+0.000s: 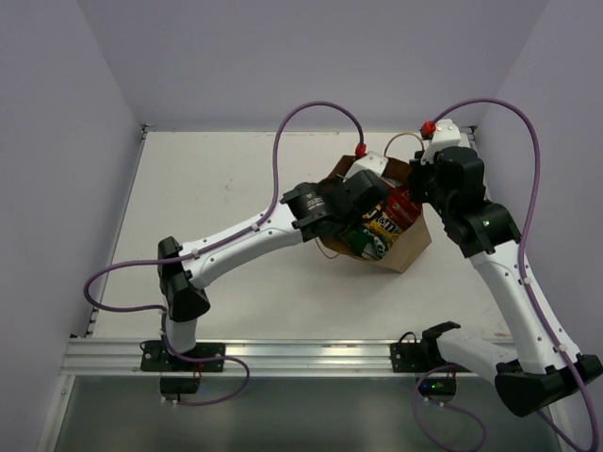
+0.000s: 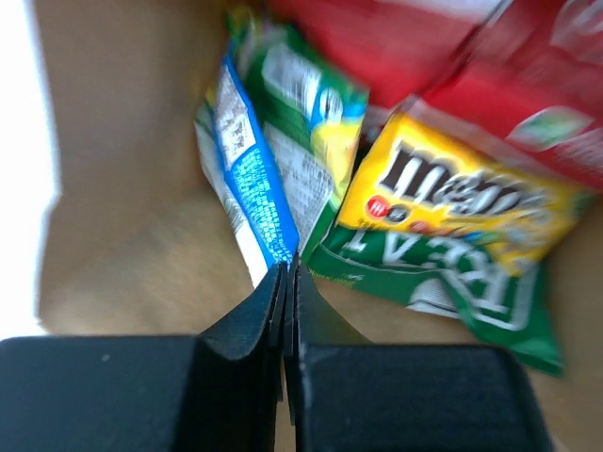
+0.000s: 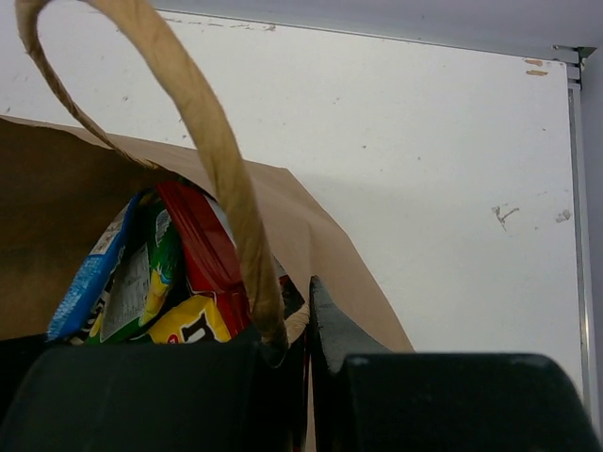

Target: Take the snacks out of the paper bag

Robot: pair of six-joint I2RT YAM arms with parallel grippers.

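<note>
The brown paper bag (image 1: 410, 247) lies tipped on the table, its mouth toward the arms. My left gripper (image 2: 287, 268) reaches inside it and is shut, the lower corner of a blue-white packet (image 2: 250, 179) pinched at its tips. Beside that packet lie a green-white packet (image 2: 306, 122), a yellow packet (image 2: 452, 198), a green bag (image 2: 443, 273) and a red bag (image 2: 490, 75). My right gripper (image 3: 306, 311) is shut on the bag's rim at the foot of a twisted handle (image 3: 203, 122), holding the mouth up. The left fingers are hidden in the top view.
White walls close in the table on the left, back and right. A metal rail (image 1: 283, 356) runs along the near edge by the arm bases. Purple cables loop above both arms.
</note>
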